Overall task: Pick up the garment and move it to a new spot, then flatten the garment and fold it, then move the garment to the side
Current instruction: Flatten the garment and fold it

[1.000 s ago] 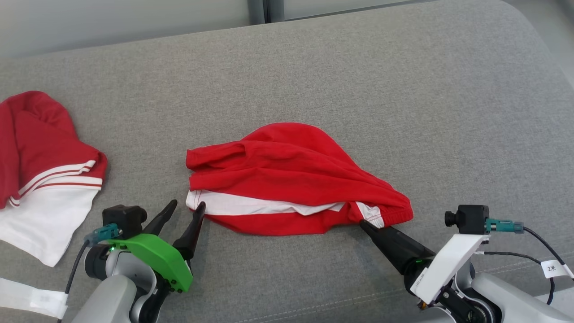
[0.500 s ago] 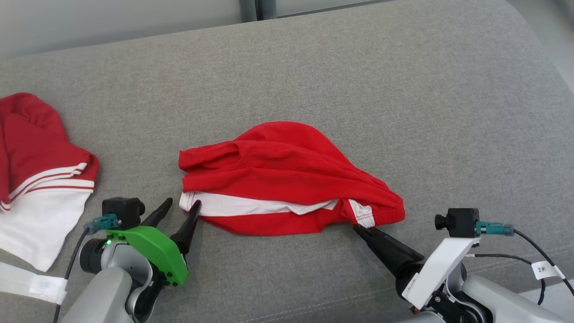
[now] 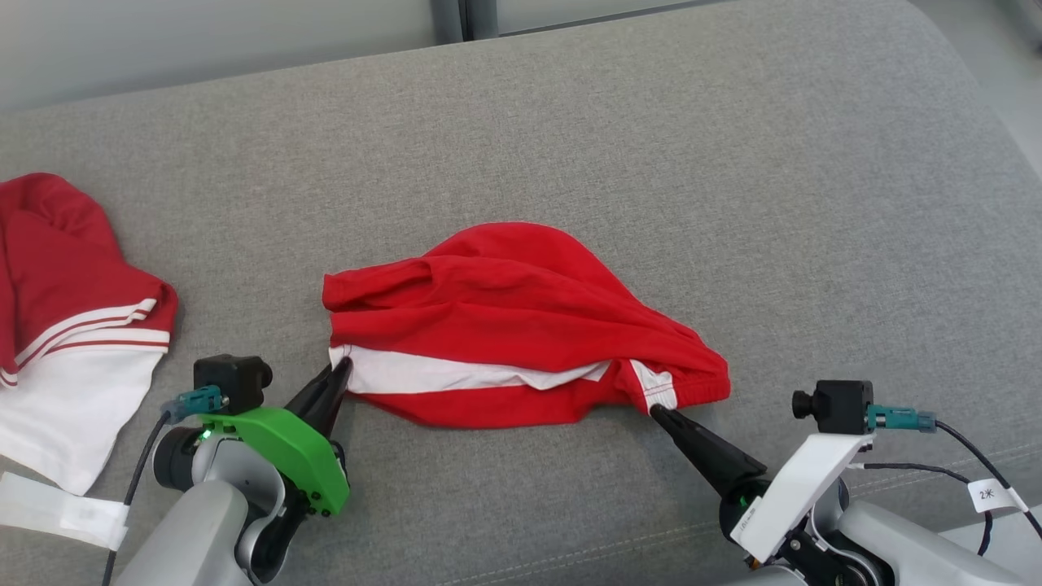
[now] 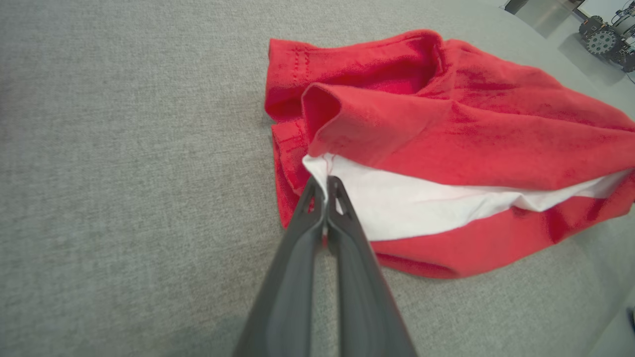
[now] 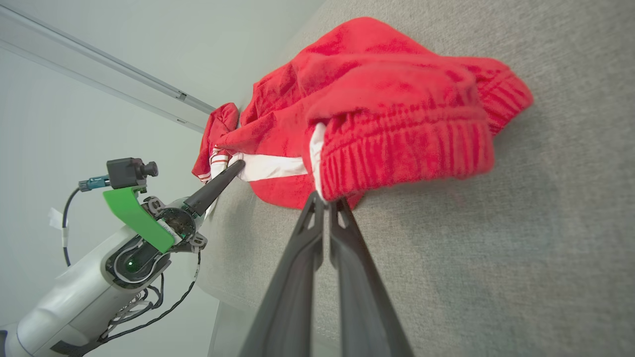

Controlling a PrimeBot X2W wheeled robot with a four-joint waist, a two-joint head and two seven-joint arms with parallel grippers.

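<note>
At the far left of the grey cushion, a second red-and-white garment is seen lying crumpled. Nearer the middle, the left gripper is closed, its fingertips pinched on the white corner of the red garment, which is spread in a loose heap at the cushion's centre. At that garment's right end, beside the ribbed waistband, the white seam is pinched by the closed right gripper.
</note>
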